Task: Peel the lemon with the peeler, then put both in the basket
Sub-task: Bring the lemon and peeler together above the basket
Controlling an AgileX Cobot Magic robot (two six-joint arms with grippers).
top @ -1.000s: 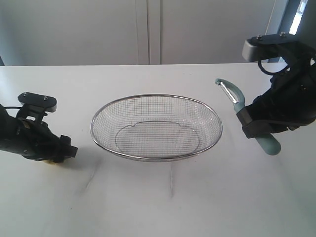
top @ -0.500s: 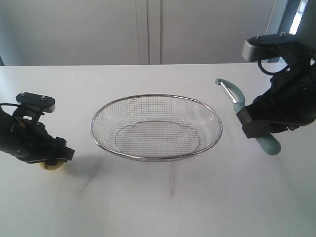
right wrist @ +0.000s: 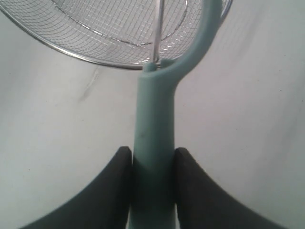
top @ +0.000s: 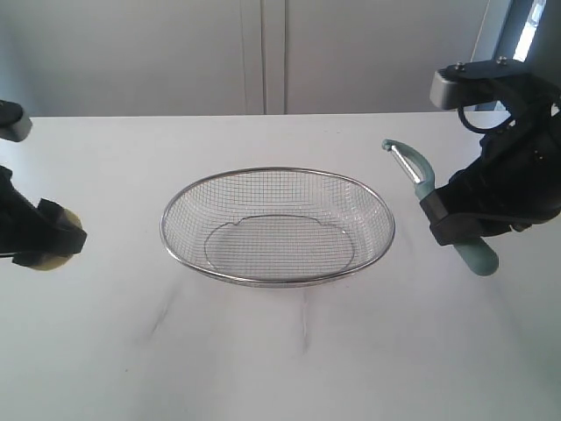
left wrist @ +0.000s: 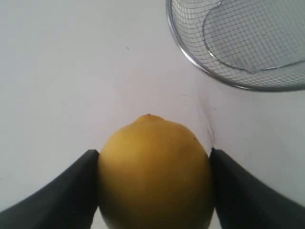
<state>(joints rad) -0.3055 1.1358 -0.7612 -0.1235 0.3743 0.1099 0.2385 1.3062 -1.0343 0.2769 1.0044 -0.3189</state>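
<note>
At the far left of the exterior view my left gripper (top: 51, 246) is shut on the yellow lemon (top: 54, 260), lifted off the white table. The left wrist view shows the lemon (left wrist: 155, 174) wedged between both dark fingers, the basket (left wrist: 190, 55) beyond it. My right gripper (top: 456, 224) holds the teal peeler (top: 419, 180) by its handle, to the right of the silver mesh basket (top: 277, 174), blade end pointing up and back. In the right wrist view the peeler's handle (right wrist: 153, 143) runs between the fingers toward the basket rim (right wrist: 86, 58).
The white table (top: 289, 351) stretches around the basket. A pale wall with cabinet seams (top: 263, 53) stands behind the table's far edge.
My left gripper has risen and shifted left with the lemon, from the table surface to the frame's left edge. The right arm and peeler have stayed still.
</note>
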